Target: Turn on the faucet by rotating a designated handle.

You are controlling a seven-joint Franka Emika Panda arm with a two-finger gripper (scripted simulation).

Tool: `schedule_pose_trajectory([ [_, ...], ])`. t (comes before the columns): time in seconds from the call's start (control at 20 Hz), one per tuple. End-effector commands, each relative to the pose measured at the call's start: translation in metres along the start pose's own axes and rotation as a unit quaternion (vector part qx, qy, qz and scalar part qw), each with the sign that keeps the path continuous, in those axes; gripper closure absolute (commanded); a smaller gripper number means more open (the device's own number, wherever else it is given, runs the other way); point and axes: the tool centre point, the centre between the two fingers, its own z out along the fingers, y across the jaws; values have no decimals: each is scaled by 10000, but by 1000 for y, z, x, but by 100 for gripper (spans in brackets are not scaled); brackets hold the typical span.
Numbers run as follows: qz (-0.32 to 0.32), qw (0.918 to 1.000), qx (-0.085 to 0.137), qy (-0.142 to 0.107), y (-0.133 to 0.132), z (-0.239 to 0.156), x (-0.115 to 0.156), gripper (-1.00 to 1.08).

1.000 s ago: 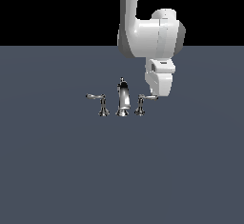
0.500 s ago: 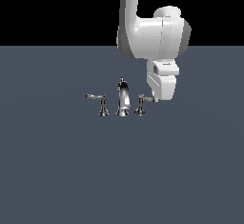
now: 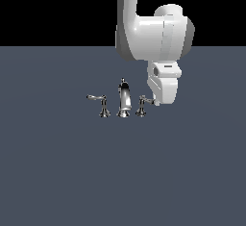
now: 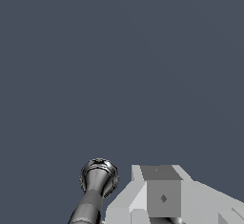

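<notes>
- Worktop [image 3: 57, 172]: I see a plain grey-blue surface carrying all pieces.
- Arm [image 3: 153, 32]: white, coming down from above.
- Hand [image 3: 161, 101]: low, right beside the handle's lever tip; I cannot tell whether its fingers are spread or pressed together.
- Faucet [image 3: 123, 100]: chrome set, mid-worktop.
- Handle [image 3: 142, 104]: the set's piece on the exterior view's right.

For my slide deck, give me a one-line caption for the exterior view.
Simulated Panda arm lowers its gripper against the faucet's right-hand handle on a plain grey surface.
</notes>
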Motion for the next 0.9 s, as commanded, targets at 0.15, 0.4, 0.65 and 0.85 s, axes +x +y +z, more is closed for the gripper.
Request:
schedule_pose_trajectory([
  [0.15, -73, 10000, -11, -25, 9, -1, -30, 108],
  [0.4, 77, 10000, -9, 14, 16, 0, -19, 108],
  [0.65, -3, 10000, -13, -8, 6, -1, -56, 108],
  [0.85, -65, 10000, -16, -25, -1, -1, -85, 108],
])
